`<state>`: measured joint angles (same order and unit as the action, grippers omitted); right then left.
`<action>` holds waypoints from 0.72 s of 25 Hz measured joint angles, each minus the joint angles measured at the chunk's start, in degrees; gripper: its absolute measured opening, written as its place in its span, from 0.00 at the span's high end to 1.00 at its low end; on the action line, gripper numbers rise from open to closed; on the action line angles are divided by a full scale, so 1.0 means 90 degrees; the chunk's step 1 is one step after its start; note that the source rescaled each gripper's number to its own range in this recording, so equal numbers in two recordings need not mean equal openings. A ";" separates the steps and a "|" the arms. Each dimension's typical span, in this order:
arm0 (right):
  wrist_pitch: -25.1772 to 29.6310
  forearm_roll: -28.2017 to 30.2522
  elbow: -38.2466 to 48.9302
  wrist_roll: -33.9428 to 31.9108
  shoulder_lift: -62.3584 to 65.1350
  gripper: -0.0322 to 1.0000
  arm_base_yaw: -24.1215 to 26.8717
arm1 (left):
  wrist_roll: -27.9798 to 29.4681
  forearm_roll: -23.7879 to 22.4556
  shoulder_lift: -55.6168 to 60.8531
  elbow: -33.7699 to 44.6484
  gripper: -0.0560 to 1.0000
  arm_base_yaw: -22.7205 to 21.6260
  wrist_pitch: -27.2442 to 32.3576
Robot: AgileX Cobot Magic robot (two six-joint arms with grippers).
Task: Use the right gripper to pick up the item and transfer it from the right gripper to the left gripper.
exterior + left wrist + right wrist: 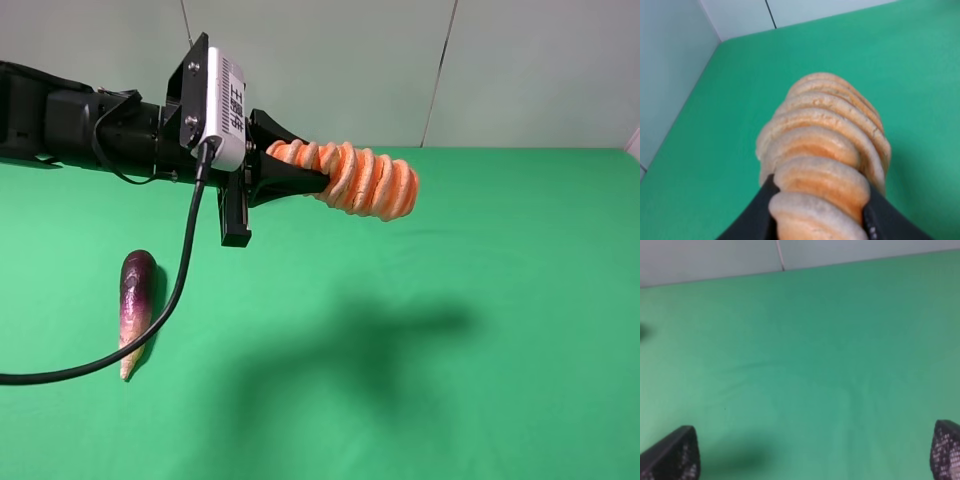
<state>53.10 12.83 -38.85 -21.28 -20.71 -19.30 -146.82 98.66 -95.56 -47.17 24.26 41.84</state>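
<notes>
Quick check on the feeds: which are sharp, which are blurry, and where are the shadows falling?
Exterior high: sharp and evenly lit; the roll in the left gripper throws a soft dark shadow onto the green cloth beneath it. Left wrist: the roll fills the frame close up and looks soft, its fingers blurred. Right wrist: hazy overall, the open right gripper out of focus; no glare.

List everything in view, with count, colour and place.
pastry roll: one, orange and cream, held in the air above the cloth
eggplant: one, purple, lying on the cloth at the left of the high view
cloth: one, green, covering the table
wall: pale grey panels, behind the table
cable: one, black, trailing down from behind the left gripper
left gripper: one, black, shut on the pastry roll
right gripper: one, black, open over bare cloth, holding nothing
</notes>
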 joint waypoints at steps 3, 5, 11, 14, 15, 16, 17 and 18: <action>0.0371 -0.0059 0.0006 0.0244 0.0641 0.00 0.0000 | 0.0000 0.0000 0.0000 0.0000 0.91 0.0000 0.0000; 0.0472 -0.0183 0.0006 0.0438 0.1035 0.00 0.0000 | 0.0000 0.0000 0.0000 0.0000 0.91 0.0000 0.0000; 0.0489 -0.0567 0.0242 0.1085 0.1821 0.00 0.0000 | 0.0000 0.0000 0.0000 0.0000 0.91 0.0000 0.0000; 0.0489 -0.0778 0.0541 0.1159 0.1997 0.00 0.0000 | 0.0000 0.0000 0.0000 0.0000 0.91 0.0000 0.0000; 0.0489 -0.0840 0.0658 0.1171 0.2043 0.00 0.0000 | 0.0000 0.0000 0.0000 0.0000 0.91 0.0000 -0.0011; 0.0489 -0.0883 0.0782 0.1195 0.2083 0.00 0.0000 | 0.0000 0.0000 0.0000 0.0000 0.91 0.0000 -0.0019; 0.0497 -0.0898 0.0917 0.1194 0.2121 0.00 0.0000 | 0.0000 0.0000 0.0000 0.0000 0.91 0.0000 -0.0035; 0.0504 -0.0905 0.1036 0.1200 0.2156 0.00 0.0000 | 0.0000 0.0000 0.0000 0.0000 0.91 0.0000 -0.0043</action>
<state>57.64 4.68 -29.52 -10.48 -1.30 -19.30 -146.82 98.66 -95.56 -47.17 24.26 41.45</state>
